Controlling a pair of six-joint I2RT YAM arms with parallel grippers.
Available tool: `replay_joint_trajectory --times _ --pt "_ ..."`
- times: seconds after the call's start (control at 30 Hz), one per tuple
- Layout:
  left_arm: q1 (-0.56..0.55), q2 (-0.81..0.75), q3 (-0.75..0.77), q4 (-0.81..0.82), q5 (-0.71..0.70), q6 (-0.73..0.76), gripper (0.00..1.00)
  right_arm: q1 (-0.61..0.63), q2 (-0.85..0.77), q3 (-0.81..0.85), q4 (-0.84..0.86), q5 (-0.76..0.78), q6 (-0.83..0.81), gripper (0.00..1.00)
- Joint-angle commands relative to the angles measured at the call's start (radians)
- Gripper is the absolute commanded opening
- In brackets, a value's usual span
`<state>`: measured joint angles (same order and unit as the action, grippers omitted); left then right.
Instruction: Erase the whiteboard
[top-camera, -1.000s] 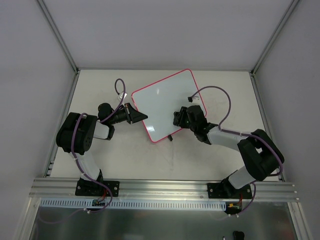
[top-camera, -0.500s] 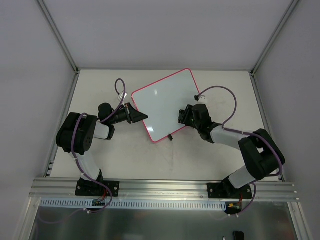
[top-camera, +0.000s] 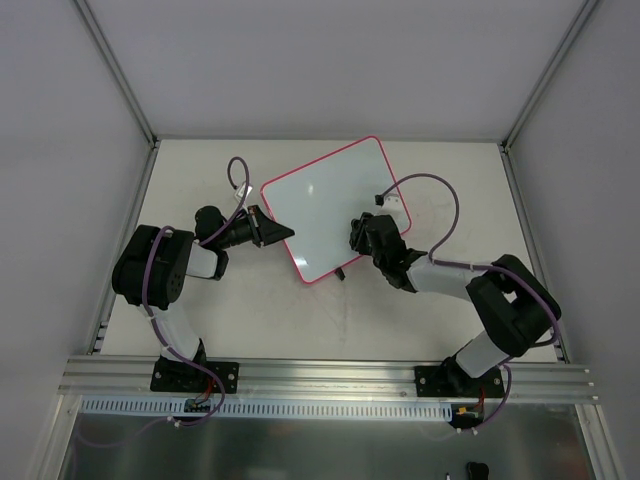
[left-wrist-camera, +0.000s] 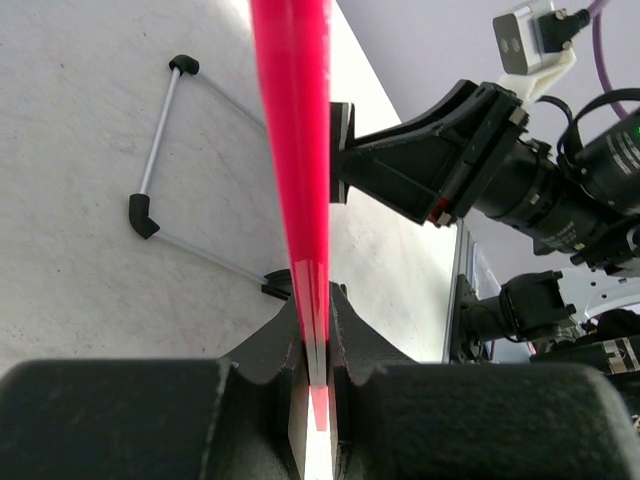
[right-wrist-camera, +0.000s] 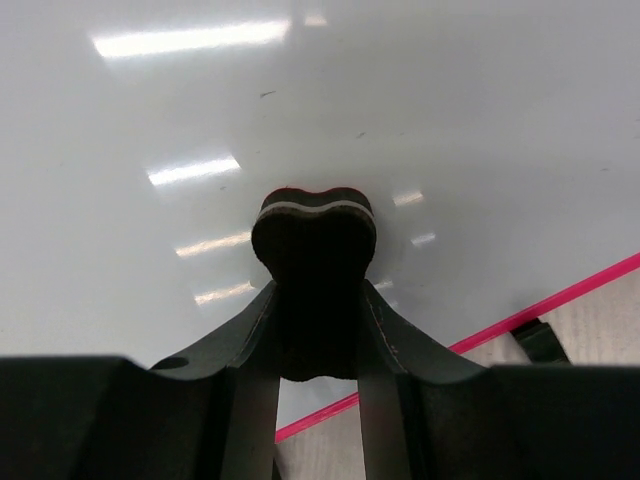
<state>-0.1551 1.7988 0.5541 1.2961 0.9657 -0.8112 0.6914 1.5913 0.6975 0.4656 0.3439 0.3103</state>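
Top external view: the white, pink-framed rectangular whiteboard (top-camera: 330, 205) sits mid-table, angled. On its left edge the left gripper (top-camera: 275, 232) is clamped; the right gripper (top-camera: 360, 235) pinches a black heart-shaped eraser (right-wrist-camera: 314, 235) against its near-right surface.

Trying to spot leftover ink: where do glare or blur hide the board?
Right wrist: lamp glare streaks across the whiteboard, and the near eraser is dark and soft. Left wrist: the pink-red frame blurs close to the lens. Top external: evenly lit, but the board is too small for faint marks.
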Motion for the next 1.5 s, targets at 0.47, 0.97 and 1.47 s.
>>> replay_joint_trajectory --times 0.47,0.97,1.47 --pt "-0.012 -0.036 -0.002 0.385 0.031 0.044 0.0 0.188 0.157 0.06 -0.082 -0.178 0.07 0.0" --pt "-0.011 -0.036 0.0 0.385 0.027 0.043 0.0 0.188 -0.105 0.027 -0.326 -0.106 0.033 0.0" --pt "-0.009 -0.035 -0.002 0.385 0.025 0.043 0.0 0.18 -0.341 -0.029 -0.818 -0.08 0.018 0.01"
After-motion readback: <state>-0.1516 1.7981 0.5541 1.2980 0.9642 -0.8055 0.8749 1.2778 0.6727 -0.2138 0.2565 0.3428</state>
